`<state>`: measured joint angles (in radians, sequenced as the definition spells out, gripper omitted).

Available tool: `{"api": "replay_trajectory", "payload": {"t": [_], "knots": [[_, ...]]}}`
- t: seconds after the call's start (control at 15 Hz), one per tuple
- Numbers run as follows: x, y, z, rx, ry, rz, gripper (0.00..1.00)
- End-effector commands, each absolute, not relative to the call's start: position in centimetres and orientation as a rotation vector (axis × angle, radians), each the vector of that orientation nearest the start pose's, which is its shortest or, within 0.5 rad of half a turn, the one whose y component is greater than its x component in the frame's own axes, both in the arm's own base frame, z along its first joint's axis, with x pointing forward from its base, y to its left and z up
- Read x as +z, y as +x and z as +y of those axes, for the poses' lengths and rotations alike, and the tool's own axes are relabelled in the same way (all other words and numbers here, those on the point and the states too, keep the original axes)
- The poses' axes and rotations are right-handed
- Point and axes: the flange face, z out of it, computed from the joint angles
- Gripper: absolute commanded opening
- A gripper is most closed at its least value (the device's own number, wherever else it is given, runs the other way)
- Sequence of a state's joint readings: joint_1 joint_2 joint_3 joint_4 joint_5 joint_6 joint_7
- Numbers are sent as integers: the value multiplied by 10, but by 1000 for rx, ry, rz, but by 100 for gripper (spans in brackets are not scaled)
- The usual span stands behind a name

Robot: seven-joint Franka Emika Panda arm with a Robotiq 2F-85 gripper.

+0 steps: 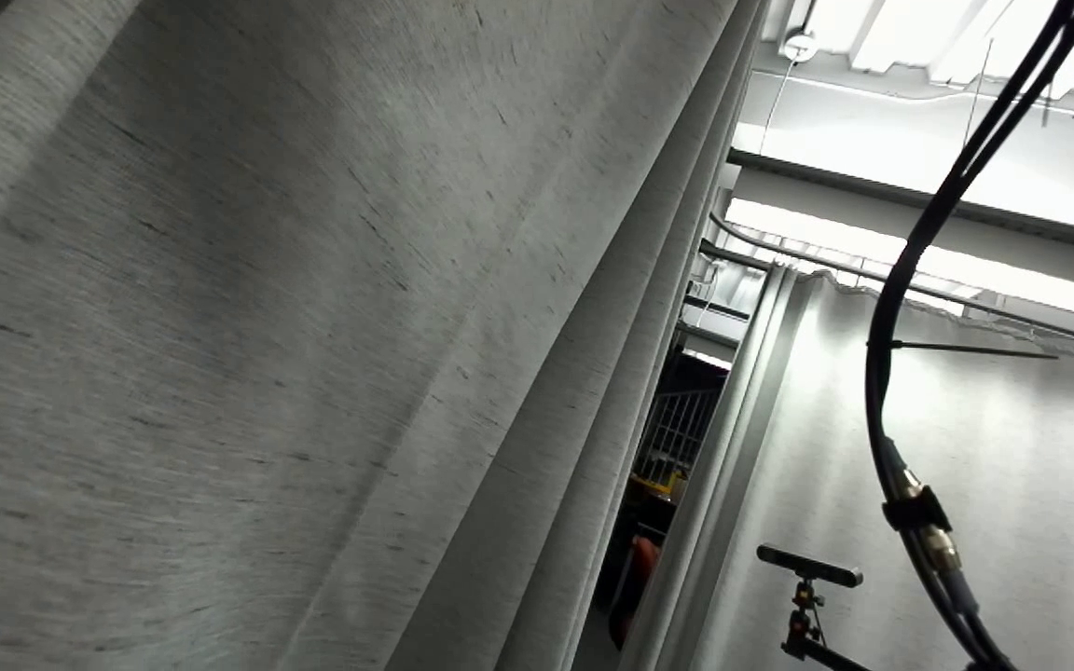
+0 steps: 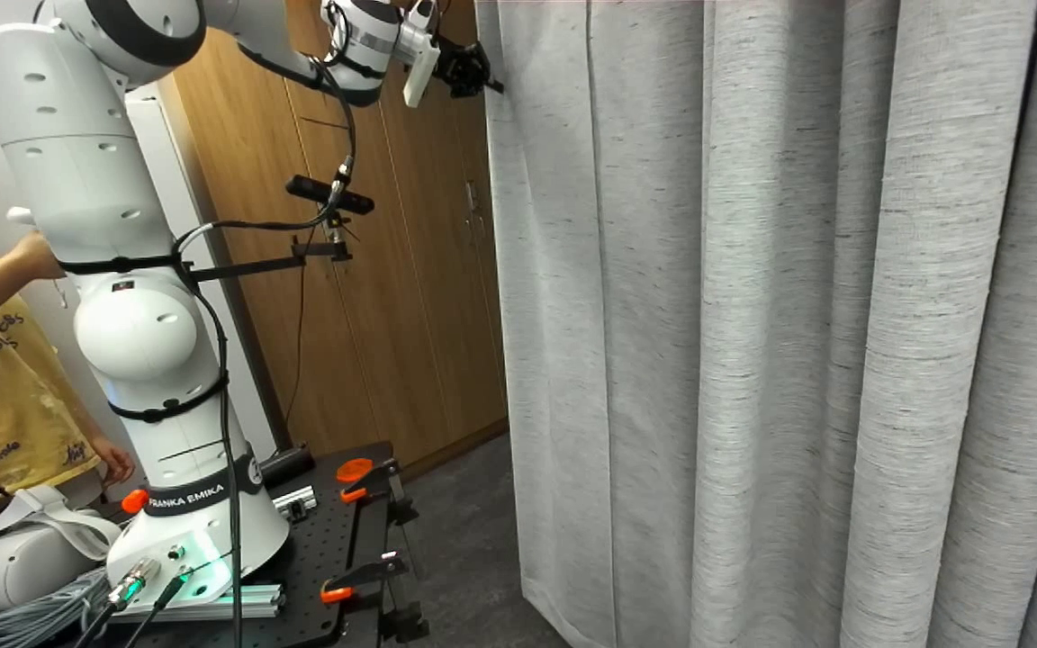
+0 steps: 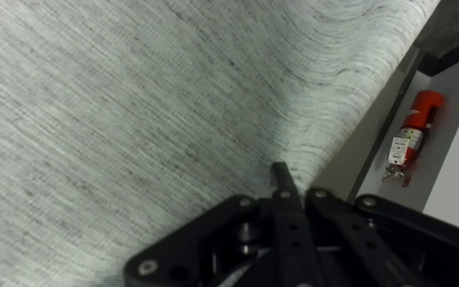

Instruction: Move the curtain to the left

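Grey curtain [image 2: 770, 324]: hangs in long folds over the right half of an exterior view, its free edge overlapping the wooden cupboard [image 2: 397, 279] behind.
Hand [image 3: 298, 191]: drawn together, pinching the curtain high up on that edge.
Robot arm [image 2: 127, 184]: white, rising from the black table [image 2: 320, 522] and reaching across to the cloth.
Under the reach: a black camera [image 2: 329, 193] on a bar [image 2: 248, 267], apart from the curtain.
Table side facing the curtain: two orange-and-black clamps [image 2: 370, 574] jutting out, dark floor [image 2: 464, 540] between them and the cloth.
Beyond the pinched edge: a red fire extinguisher [image 3: 417, 123] in the wrist view.
Second curtain [image 1: 984, 466]: behind black cables [image 1: 879, 373] in an exterior view, a narrow gap beside it.
Beside the base [image 2: 253, 535]: a white headset [image 2: 19, 558] and bundled grey cable [image 2: 32, 618].
Behind the arm: a person [image 2: 1, 387] in yellow, one arm lifted to its side; contact unclear.
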<state>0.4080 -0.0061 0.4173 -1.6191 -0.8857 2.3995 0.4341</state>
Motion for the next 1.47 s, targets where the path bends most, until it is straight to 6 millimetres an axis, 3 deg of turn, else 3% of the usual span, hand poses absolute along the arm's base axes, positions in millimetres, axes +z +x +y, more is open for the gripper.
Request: {"api": "replay_trajectory", "payload": {"t": [0.0, 0.47, 0.67, 1.0, 1.4], "knots": [[699, 409, 499, -1721, -2439, -1296, 0], [691, 371, 604, -1698, -2108, -1411, 0], [694, 357, 635, -1688, -1982, -1445, 0], [697, 339, 662, -1632, -1809, -1493, 0], [714, 366, 641, -1548, -1798, -1526, 0]]}}
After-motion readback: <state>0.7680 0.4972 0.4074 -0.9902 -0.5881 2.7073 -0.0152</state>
